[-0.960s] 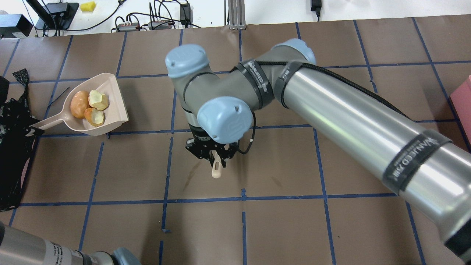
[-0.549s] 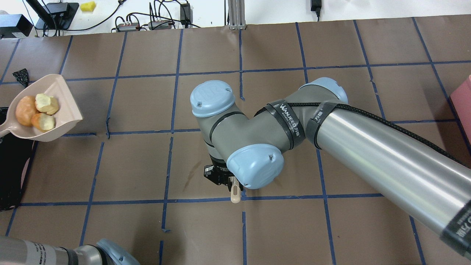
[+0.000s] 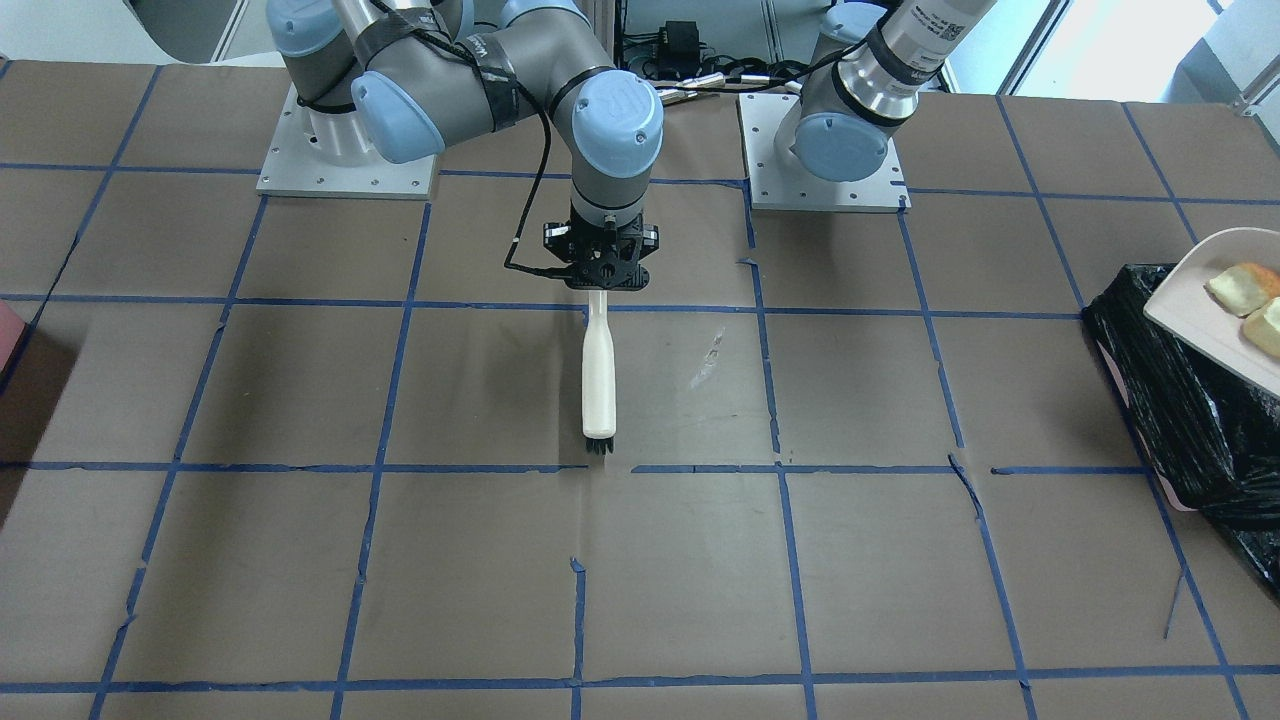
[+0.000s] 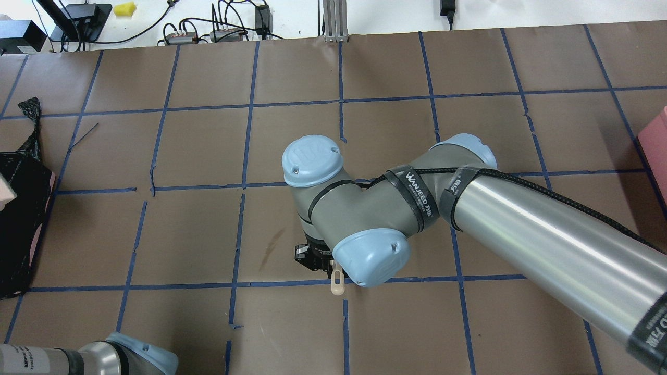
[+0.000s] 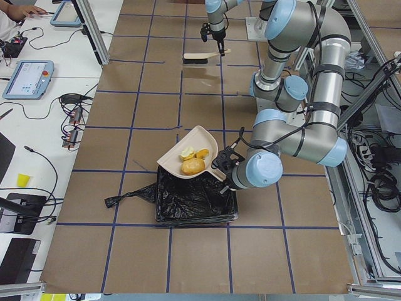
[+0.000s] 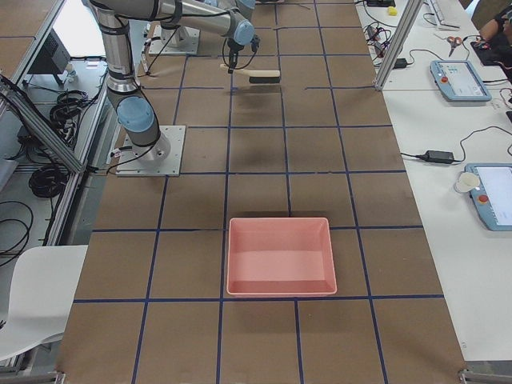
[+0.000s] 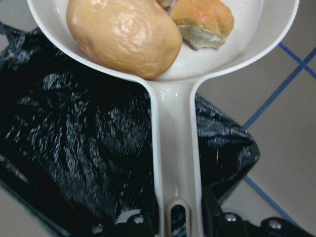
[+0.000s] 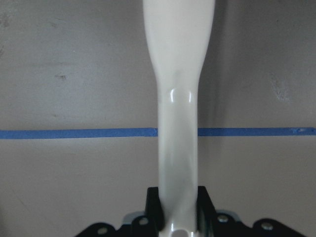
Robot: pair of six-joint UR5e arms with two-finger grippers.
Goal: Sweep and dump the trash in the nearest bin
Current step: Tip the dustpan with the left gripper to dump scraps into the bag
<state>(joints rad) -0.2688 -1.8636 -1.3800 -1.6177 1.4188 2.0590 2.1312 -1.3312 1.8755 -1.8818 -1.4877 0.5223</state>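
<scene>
Trash [image 7: 123, 37] in pan [image 7: 176, 148] past L hand [image 7: 177, 222]

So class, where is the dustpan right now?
In the exterior left view, the left gripper holds the dustpan just above the black-lined bin.

The brown table [image 3: 300, 400] has a blue tape grid. A black-bagged bin [image 5: 188, 202] sits below the left gripper [image 5: 223, 164], and a pink tray [image 6: 280, 264] lies well apart from the right gripper [image 3: 598, 283].
</scene>
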